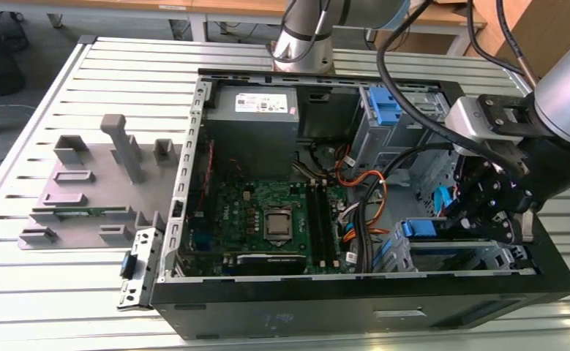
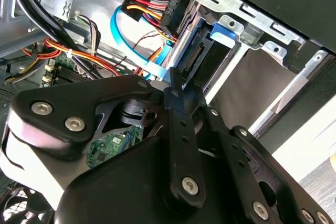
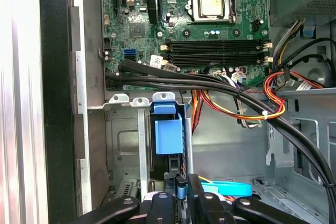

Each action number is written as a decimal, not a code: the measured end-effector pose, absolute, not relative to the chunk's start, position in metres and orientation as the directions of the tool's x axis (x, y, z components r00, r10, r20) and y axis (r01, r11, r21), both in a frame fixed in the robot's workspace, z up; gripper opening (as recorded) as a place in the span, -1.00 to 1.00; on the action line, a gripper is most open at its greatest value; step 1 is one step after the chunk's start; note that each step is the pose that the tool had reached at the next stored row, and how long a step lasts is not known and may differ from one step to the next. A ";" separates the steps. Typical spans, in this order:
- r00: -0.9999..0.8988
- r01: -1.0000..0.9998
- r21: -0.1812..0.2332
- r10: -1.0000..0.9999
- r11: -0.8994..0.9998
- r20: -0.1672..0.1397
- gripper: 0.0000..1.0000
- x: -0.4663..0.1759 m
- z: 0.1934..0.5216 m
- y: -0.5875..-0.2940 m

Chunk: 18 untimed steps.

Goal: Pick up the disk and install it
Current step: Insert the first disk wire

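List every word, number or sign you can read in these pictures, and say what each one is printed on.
No text here can be read.
White label on the power supply box: print too small to read.
White sticker on the green circuit board: too small to read.
Pale label on the black computer case: blurred.

The disk [image 3: 167, 139] sits mostly hidden inside its bay, and the gripper [image 3: 178, 184], at its six o'clock, perhaps touches it.
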<state>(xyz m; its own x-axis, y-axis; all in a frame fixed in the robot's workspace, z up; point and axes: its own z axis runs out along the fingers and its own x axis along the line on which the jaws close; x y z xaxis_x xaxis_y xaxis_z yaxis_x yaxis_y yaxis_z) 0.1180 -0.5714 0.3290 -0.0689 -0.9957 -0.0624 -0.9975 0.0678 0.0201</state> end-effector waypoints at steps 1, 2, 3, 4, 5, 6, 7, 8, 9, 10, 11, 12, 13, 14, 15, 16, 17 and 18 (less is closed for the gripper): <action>-0.069 -0.997 0.020 -0.996 0.068 -0.062 -0.53 0.118 0.329 -0.571; -0.069 -0.997 0.020 -0.996 0.068 -0.062 -0.53 0.118 0.330 -0.571; -0.069 -0.997 0.020 -0.996 0.068 -0.062 -0.53 0.118 0.331 -0.571; -0.069 -0.997 0.020 -0.996 0.068 -0.062 -0.53 0.118 0.333 -0.571; -0.069 -0.997 0.020 -0.996 0.068 -0.062 -0.53 0.118 0.335 -0.571; -0.069 -0.997 0.020 -0.996 0.068 -0.062 -0.53 0.118 0.337 -0.571; -0.069 -0.997 0.020 -0.996 0.068 -0.062 -0.53 0.118 0.339 -0.571; -0.069 -0.997 0.020 -0.996 0.068 -0.062 -0.53 0.118 0.341 -0.571; -0.069 -0.997 0.020 -0.996 0.068 -0.063 -0.53 0.118 0.341 -0.571; -0.069 -0.997 0.020 -0.996 0.068 -0.063 -0.53 0.118 0.341 -0.571; -0.069 -0.997 0.020 -0.995 0.068 -0.068 -0.53 0.118 0.341 -0.571; -0.069 -0.997 0.021 -0.995 0.068 -0.073 -0.53 0.118 0.341 -0.571; -0.069 -0.997 0.021 -0.995 0.068 -0.073 -0.53 0.118 0.341 -0.571; -0.069 -0.997 0.021 -0.995 0.068 -0.073 -0.53 0.118 0.341 -0.571; -0.069 -0.997 0.021 -0.995 0.068 -0.073 -0.53 0.118 0.341 -0.571; -0.069 -0.997 0.021 -0.995 0.068 -0.073 -0.53 0.118 0.341 -0.571; -0.069 -0.997 0.021 -0.995 0.068 -0.073 -0.53 0.118 0.341 -0.571; -0.069 -0.997 0.021 -0.995 0.068 -0.073 -0.53 0.118 0.341 -0.571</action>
<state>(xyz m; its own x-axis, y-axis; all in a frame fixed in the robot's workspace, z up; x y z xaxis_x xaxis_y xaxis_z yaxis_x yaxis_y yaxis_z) 0.1180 -0.5714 0.3410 -0.0689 -0.9949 -0.0735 -0.9975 0.0676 0.0209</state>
